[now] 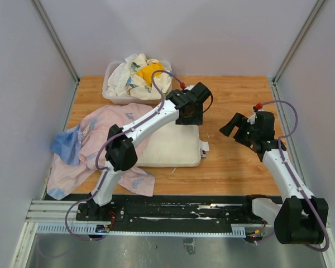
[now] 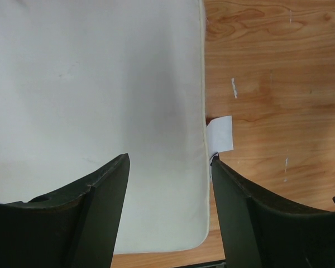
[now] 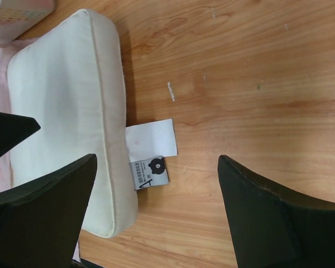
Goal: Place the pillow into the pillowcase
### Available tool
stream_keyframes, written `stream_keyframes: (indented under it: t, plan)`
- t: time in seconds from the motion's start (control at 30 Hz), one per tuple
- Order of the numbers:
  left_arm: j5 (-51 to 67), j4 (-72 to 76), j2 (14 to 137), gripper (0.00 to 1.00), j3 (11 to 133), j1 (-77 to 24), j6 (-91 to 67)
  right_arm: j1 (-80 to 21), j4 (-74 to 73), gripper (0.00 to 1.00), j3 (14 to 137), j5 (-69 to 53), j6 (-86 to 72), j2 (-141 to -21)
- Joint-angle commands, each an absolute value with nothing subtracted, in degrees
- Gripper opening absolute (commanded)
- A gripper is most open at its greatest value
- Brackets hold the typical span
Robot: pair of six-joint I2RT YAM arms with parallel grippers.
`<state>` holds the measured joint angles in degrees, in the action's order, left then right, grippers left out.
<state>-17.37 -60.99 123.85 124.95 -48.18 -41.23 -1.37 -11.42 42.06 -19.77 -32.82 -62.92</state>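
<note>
Pillow (image 1: 173, 146) lies flat in the middle of the table (image 1: 240, 162), outside the pillowcase (image 1: 95, 139) bunched by the left edge. My left gripper (image 2: 168, 167) hangs over the pillow's right side, fingers apart, holding nothing. My right gripper (image 3: 156, 162) is wide open near the tag (image 3: 151, 139). I fear the pillow could just shove the case into a heap, because I see no open mouth.

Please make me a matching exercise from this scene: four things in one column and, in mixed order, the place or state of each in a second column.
1 pillow
2 pillowcase
3 plastic bin
4 right gripper

A holds floral and yellow cloths
B fingers wide apart, right of the pillow
C crumpled at the table's left
D flat at the table's middle

Pairs: 1-D, 2-C, 3-A, 4-B
</note>
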Motion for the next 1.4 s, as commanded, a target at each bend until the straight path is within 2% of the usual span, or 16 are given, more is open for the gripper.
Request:
stream_keyframes:
  t: [0.0,0.13,0.23,0.5,0.57,0.6,0.93,1.07,1.13,1.27,1.37]
  plan:
    - [-20.44,-64.97,128.34,0.66,130.29,-50.49,-41.60,1.16,-14.05,0.90,39.39,-17.19,-34.38,-60.56]
    - [-21.04,-66.70,131.39,0.67,132.58,-51.72,-41.39,2.26,-14.02,0.90,37.92,-17.89,-34.72,-59.38]
    - [-22.24,-66.99,132.69,0.75,132.86,-52.88,-41.08,2.91,-14.06,0.90,36.89,-18.57,-34.75,-58.34]
    - [-24.18,-67.38,136.55,0.76,129.17,-53.70,-41.62,4.63,-13.89,0.90,34.13,-20.21,-34.81,-55.76]
    - [-24.47,-67.02,137.67,0.87,128.51,-53.70,-41.58,4.83,-13.86,0.90,33.68,-20.72,-34.89,-55.52]
    - [-24.52,-67.02,138.49,0.88,128.61,-53.70,-41.43,4.95,-13.88,0.90,33.43,-20.86,-34.76,-55.28]
    - [-23.41,-65.79,143.93,0.87,128.23,-53.55,-40.72,6.21,-14.06,0.90,32.46,-21.85,-34.56,-53.72]
    - [-22.83,-65.34,145.73,0.78,126.93,-53.18,-40.41,6.50,-13.93,0.90,32.27,-21.98,-34.56,-53.79]
    - [-22.34,-64.60,146.05,0.68,125.69,-53.09,-40.15,6.66,-13.95,0.90,32.07,-22.03,-34.56,-53.78]
    - [-22.28,-63.03,145.15,0.38,123.01,-53.01,-39.97,6.98,-13.96,0.90,31.69,-22.06,-34.56,-53.45]
    - [-22.05,-62.44,144.38,0.30,121.95,-52.75,-39.84,7.12,-14.04,0.90,31.70,-22.15,-34.56,-53.18]
